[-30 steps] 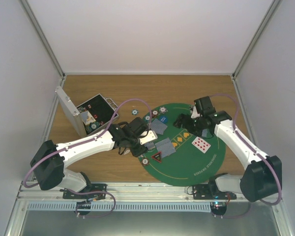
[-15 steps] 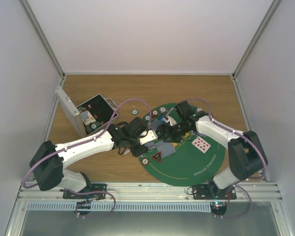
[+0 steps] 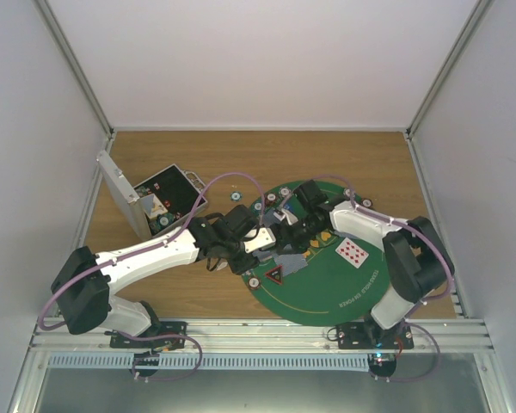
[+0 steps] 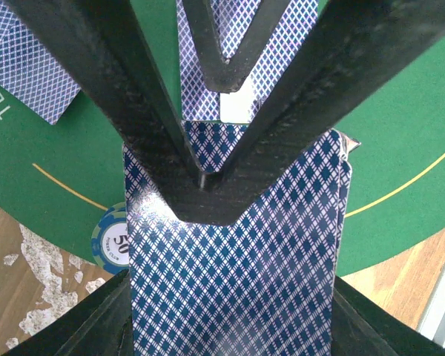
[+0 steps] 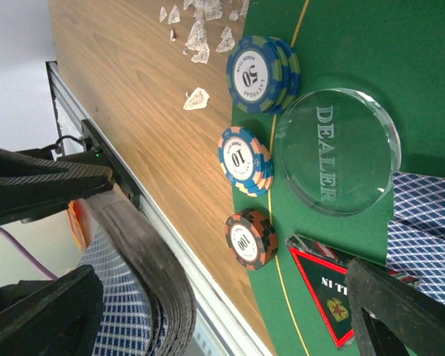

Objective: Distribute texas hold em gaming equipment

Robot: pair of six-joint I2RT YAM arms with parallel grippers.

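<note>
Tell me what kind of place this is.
Probably a lab robot test cell, staged as a poker table: white panel walls box in a wooden tabletop, where a green felt mat has poker chips at its edge and a dealer button.

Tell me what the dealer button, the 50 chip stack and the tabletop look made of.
The dealer button looks like clear glossy acrylic or glass: the green mat shows through it. The 50 chip stack seems matte plastic or clay composite, with striped edges and a printed centre. The tabletop shows wood grain, possibly laminate, satin, with white flakes.
</note>
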